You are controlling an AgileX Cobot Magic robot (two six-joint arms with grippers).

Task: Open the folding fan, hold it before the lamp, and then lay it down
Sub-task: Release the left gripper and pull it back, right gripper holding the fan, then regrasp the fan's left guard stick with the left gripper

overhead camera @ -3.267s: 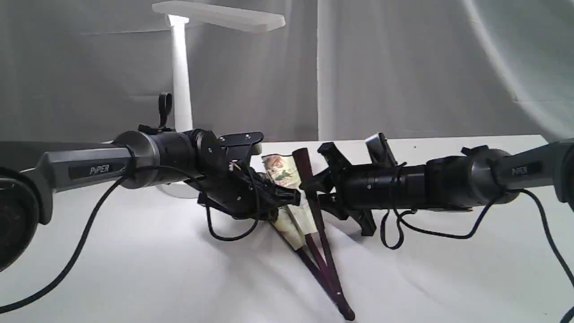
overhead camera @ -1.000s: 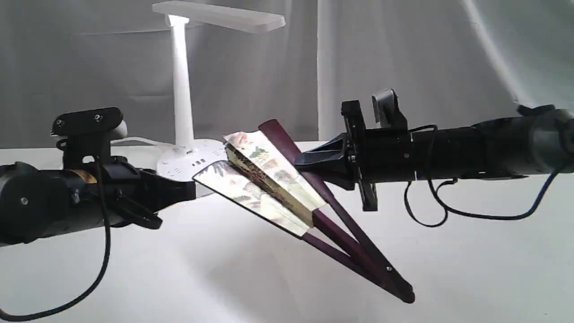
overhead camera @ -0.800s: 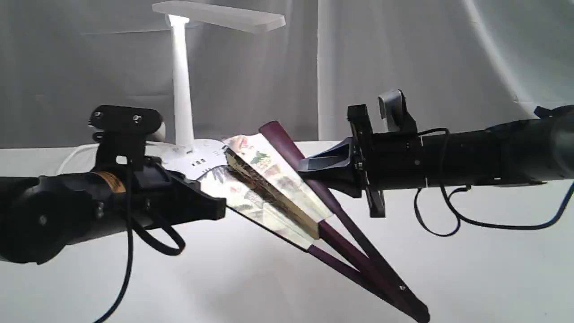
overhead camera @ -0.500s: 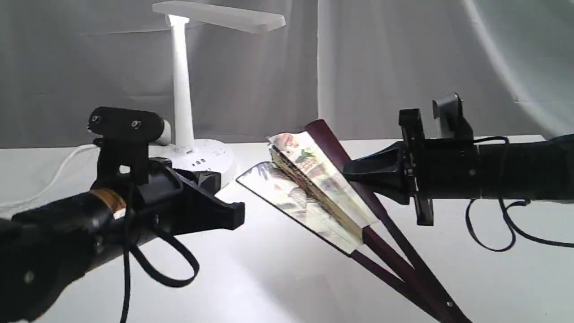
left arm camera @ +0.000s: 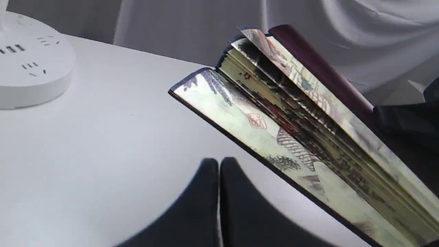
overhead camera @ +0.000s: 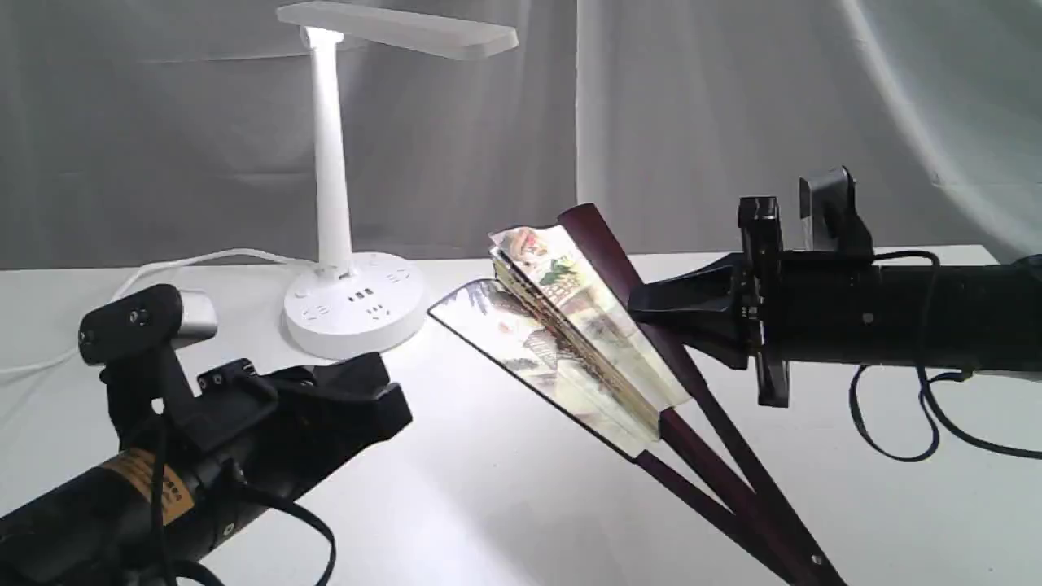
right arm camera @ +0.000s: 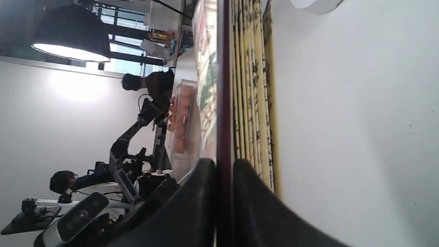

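— Above the table (overhead camera: 456, 505), to the right of the lamp (overhead camera: 329, 163), what is the right gripper (overhead camera: 637, 308) doing?
— It is clamping the maroon outer guard of the folding fan (overhead camera: 570, 342). The fan is hanging tilted and partly spread, with its pivot end low.
— And the left gripper (overhead camera: 397, 409)?
— It is held closed and empty, raised in front of the lamp's base and apart from the fan's leaf.

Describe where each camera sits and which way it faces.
Exterior view: low over the table, faces the folding fan and lamp; left arm and right arm reach in.
Left wrist view: on that wrist, looks past the shut left end effector at fan pleats and lamp base.
Right wrist view: on that wrist, looks along the fan guard clamped in the right end effector.
All three show the fan.
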